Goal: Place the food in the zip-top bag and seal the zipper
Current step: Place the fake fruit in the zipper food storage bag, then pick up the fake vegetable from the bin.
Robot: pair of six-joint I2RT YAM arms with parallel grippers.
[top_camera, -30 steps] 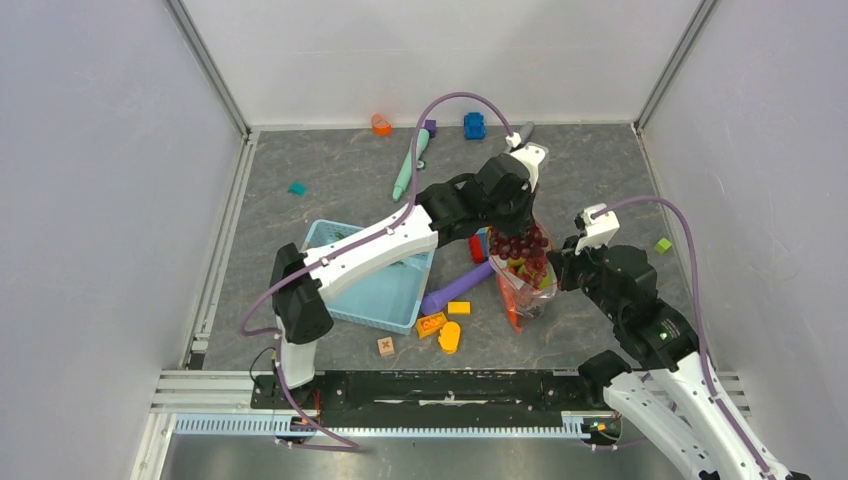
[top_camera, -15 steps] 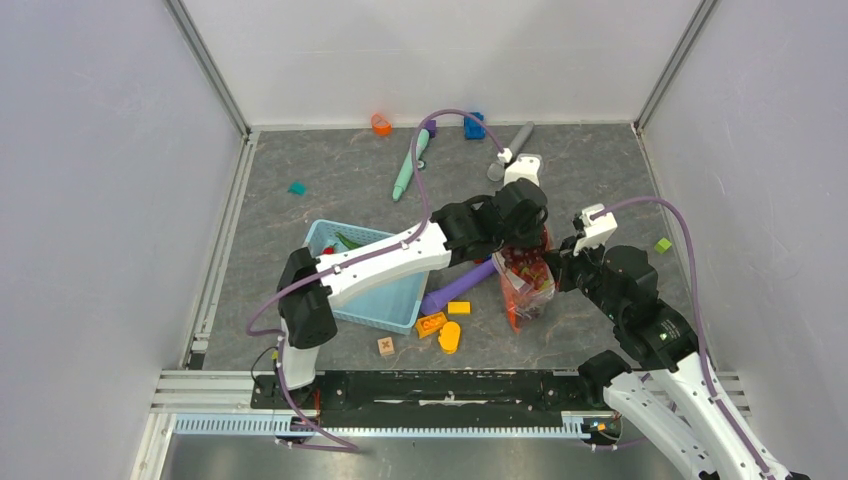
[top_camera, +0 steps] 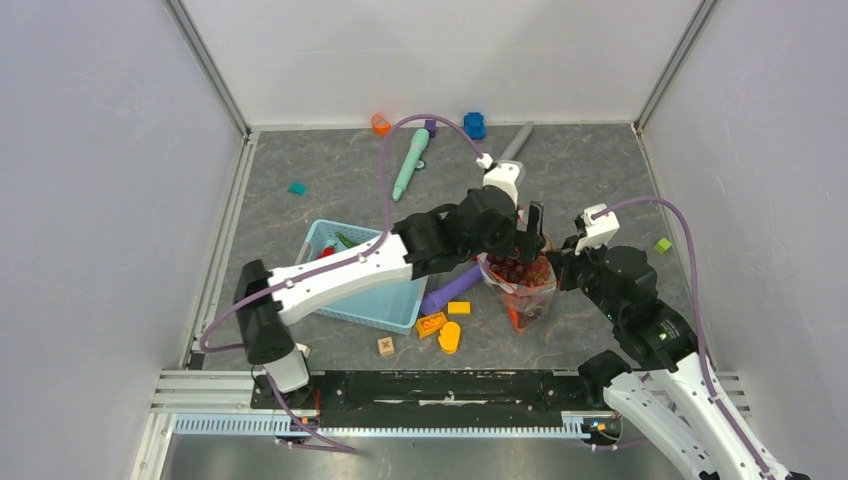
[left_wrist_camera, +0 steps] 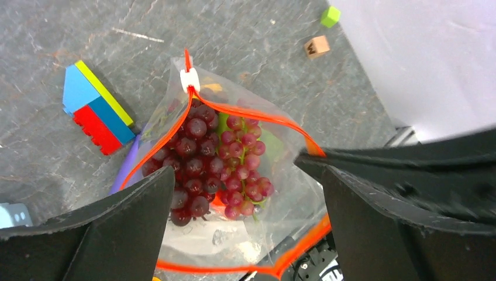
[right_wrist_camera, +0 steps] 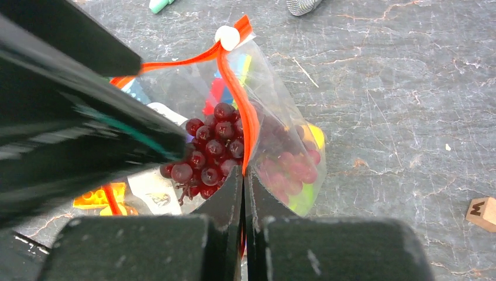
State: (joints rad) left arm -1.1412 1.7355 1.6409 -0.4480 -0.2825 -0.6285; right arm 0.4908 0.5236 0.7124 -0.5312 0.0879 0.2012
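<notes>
Grapes (left_wrist_camera: 216, 152) sit inside the zip-top bag (top_camera: 522, 295), right of centre on the table (top_camera: 600, 170), its zipper (left_wrist_camera: 257, 117) still gaping. The left claw (left_wrist_camera: 234, 167) hangs wide open and empty over the mouth, and the right claw (right_wrist_camera: 244, 172) is pinched shut on the near rim. Green and red pieces lie in the light-blue basket (top_camera: 390, 292), so more filling and the sealing are left. The purple cylinder (top_camera: 455, 288) crowds the bag's left, while its right looks freer.

clear bag (left_wrist_camera: 288, 188), orange zipper (left_wrist_camera: 257, 116) open, holds dark red grapes (left_wrist_camera: 213, 158).
</notes>
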